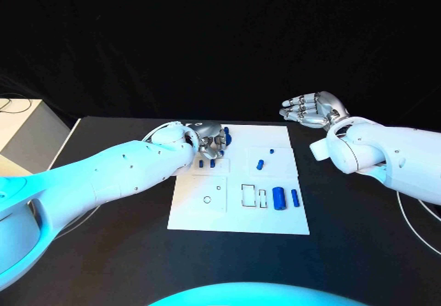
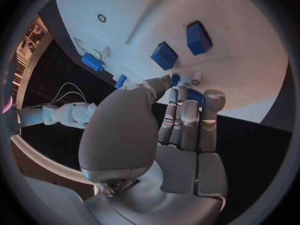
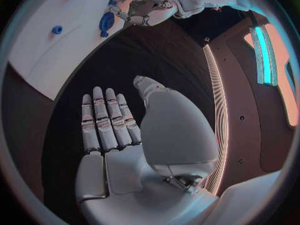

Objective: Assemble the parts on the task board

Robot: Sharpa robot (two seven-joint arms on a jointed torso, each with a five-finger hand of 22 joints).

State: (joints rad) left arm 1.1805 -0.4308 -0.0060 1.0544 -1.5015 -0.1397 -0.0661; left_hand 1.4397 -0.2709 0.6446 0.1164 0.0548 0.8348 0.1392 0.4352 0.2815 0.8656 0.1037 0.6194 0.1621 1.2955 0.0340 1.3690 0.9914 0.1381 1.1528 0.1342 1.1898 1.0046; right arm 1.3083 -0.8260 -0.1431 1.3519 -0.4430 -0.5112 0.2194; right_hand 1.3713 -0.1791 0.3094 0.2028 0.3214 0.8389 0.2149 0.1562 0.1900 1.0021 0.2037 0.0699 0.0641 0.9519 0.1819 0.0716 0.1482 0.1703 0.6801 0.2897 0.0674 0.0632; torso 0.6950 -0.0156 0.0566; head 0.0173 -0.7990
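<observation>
A black desk (image 1: 110,255) fills the lower frame; the white task board (image 1: 239,217) lies flat at its centre.

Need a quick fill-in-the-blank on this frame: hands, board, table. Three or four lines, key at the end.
1. The flat white rectangular task board lies on a ____ table.
2. The silver left robot hand works over the board's ____ edge, by small blue parts.
3. The silver right robot hand is off the board, fingers straight, holding ____.
4. The small parts on the board are ____ in colour.

Missing words: black; far; nothing; blue
</observation>
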